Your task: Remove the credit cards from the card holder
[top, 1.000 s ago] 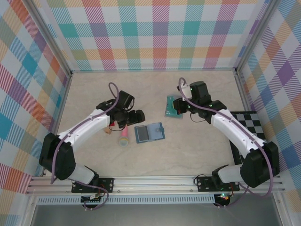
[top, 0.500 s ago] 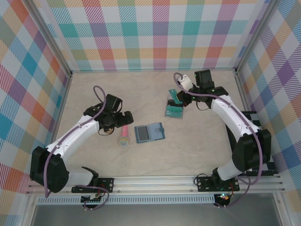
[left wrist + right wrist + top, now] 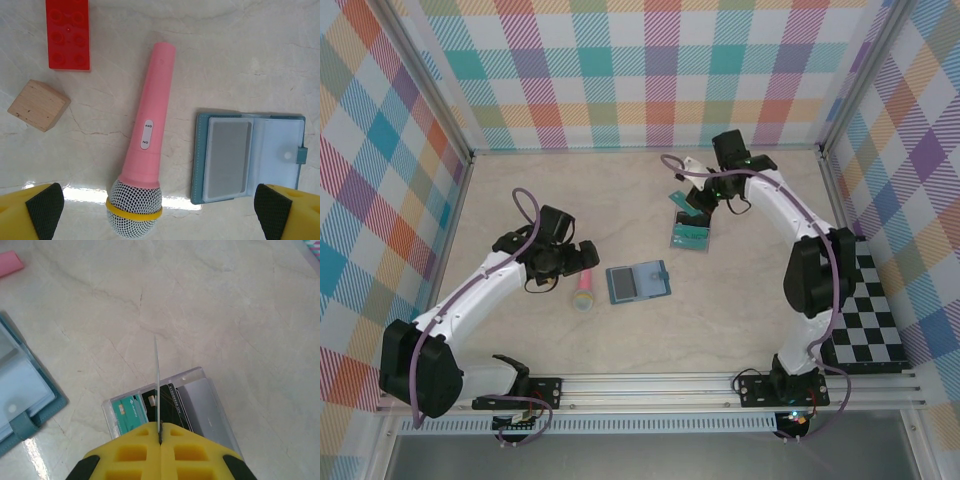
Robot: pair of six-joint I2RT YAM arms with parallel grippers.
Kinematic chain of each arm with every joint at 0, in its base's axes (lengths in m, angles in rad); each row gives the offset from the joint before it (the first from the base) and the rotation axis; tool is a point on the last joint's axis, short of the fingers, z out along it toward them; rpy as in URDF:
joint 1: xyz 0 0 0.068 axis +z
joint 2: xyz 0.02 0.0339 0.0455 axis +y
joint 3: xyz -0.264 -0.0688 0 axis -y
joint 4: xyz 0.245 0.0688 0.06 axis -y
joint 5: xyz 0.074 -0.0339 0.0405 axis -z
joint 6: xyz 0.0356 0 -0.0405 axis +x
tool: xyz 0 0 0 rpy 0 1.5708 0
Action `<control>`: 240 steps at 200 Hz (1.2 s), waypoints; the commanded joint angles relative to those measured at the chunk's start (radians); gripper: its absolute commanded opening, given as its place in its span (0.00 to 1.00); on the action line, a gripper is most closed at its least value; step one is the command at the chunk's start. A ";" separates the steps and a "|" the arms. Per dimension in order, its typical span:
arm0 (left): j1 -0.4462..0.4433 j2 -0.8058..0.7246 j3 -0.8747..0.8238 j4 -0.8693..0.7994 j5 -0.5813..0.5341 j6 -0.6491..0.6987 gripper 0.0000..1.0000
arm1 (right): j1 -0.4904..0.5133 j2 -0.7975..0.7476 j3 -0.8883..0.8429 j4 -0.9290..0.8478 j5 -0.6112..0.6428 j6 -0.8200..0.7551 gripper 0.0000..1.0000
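One card (image 3: 157, 375) stands edge-on in my right tool (image 3: 160, 432), whose yellow fingers are pressed together on its lower edge. It hangs just above the credit cards (image 3: 165, 405) standing in a clear plastic stand on the desk (image 3: 225, 300), with teal, black and grey faces side by side. I judge the step in hand to be putting this one in with them. To do it well I would tip the wrist so the card goes in on its edge rather than landing flat. I would bring it low over the stand and part the fingers only when it nearly touches, so it does not topple out of place.

The card holder (image 3: 250, 157) lies open on the desk, well apart from the stand and just beside the head end of the pink microphone (image 3: 150, 135). A grey card (image 3: 229, 155) seems to sit in its left pocket, so I reckon the job is not finished. My left tool (image 3: 582, 257) hovers over the microphone and holder with its fingers spread wide and nothing between them. From there it could pin the holder's cover while the right one fetches that last card.
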 commanded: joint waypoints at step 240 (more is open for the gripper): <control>0.015 -0.002 -0.027 0.012 0.054 0.007 1.00 | 0.060 0.158 0.090 -0.285 0.228 -0.199 0.00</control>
